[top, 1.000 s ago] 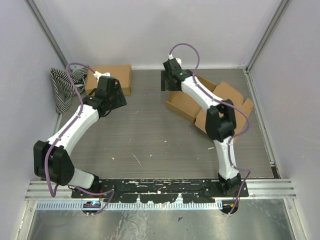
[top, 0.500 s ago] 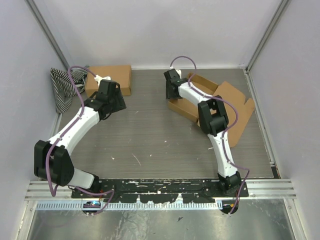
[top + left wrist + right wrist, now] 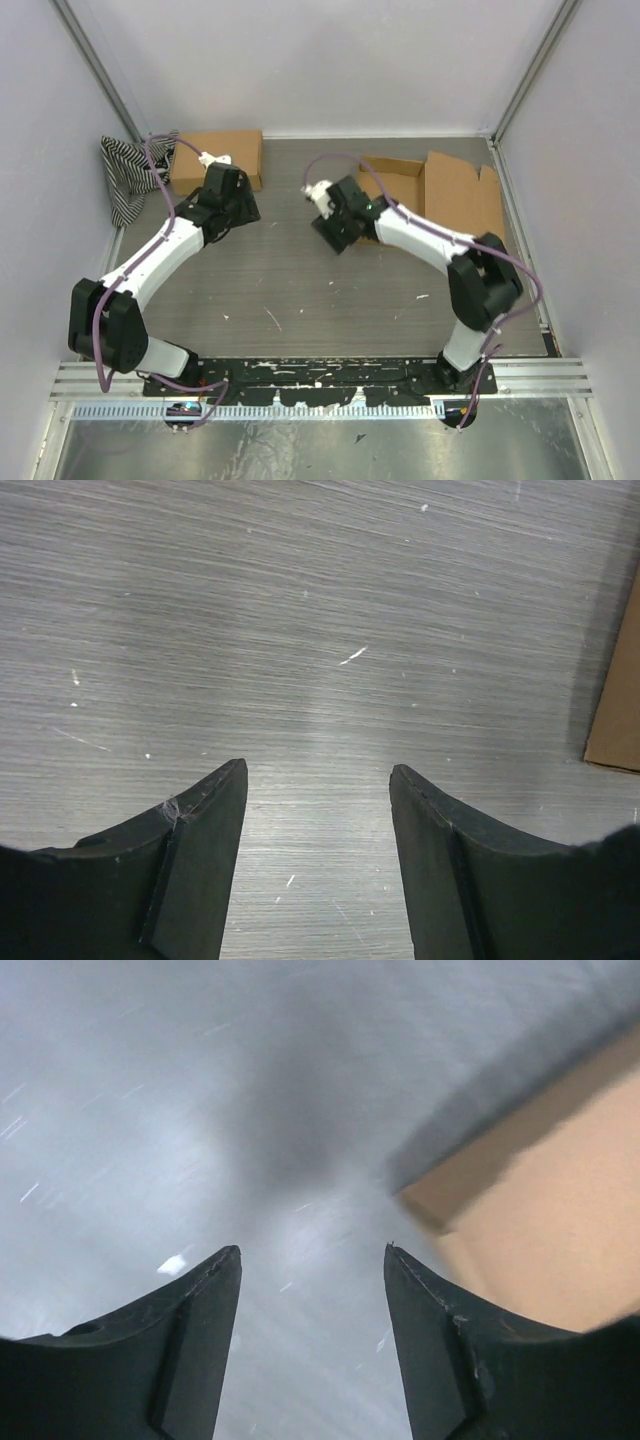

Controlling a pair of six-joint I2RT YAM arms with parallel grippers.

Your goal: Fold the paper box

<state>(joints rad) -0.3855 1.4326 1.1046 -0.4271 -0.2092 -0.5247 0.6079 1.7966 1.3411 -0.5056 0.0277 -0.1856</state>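
1. Left pincer is released, jaws apart over the streaky grey surface, grasping nothing.
2. Right pincer is released too, with the paper box near its right jaw.
3. Overhead, I see that box at upper right, partly folded, its brown cardboard lid open flat.
4. At upper left sit a closed cardboard box and a striped cloth.

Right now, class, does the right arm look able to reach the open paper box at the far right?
Probably yes. The right gripper hangs open and empty just beside the paper box, whose edge shows in its wrist view; nothing lies between them.
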